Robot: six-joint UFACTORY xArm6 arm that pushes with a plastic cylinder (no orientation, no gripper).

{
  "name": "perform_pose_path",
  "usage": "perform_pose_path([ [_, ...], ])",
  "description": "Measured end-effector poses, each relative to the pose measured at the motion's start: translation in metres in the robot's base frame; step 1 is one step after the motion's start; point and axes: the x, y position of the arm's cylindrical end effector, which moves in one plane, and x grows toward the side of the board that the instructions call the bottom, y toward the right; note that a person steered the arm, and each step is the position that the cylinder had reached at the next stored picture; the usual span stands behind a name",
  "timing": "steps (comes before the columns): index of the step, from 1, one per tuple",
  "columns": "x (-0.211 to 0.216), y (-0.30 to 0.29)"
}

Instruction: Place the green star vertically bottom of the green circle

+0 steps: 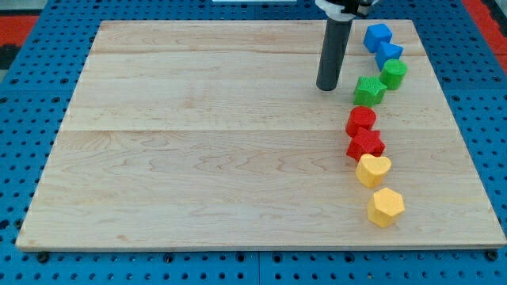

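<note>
The green star (368,90) lies on the wooden board (198,150) at the view's upper right. The green circle (394,74) sits just up and to the right of it, touching or nearly touching. My tip (327,87) rests on the board a short way to the left of the green star, with a small gap between them. The dark rod rises from there to the view's top edge.
A blue cube (378,36) and a blue triangle-like block (389,53) lie above the green circle. Below the star run a red circle (361,119), a red star (365,145), a yellow heart (372,169) and a yellow hexagon (386,207).
</note>
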Motion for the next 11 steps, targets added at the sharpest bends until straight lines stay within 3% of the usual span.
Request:
perform_pose_path([
  [3, 0.020, 0.003],
  [8, 0.023, 0.077],
  [9, 0.019, 0.062],
  [10, 0.009, -0.026],
  [11, 0.015, -0.030],
])
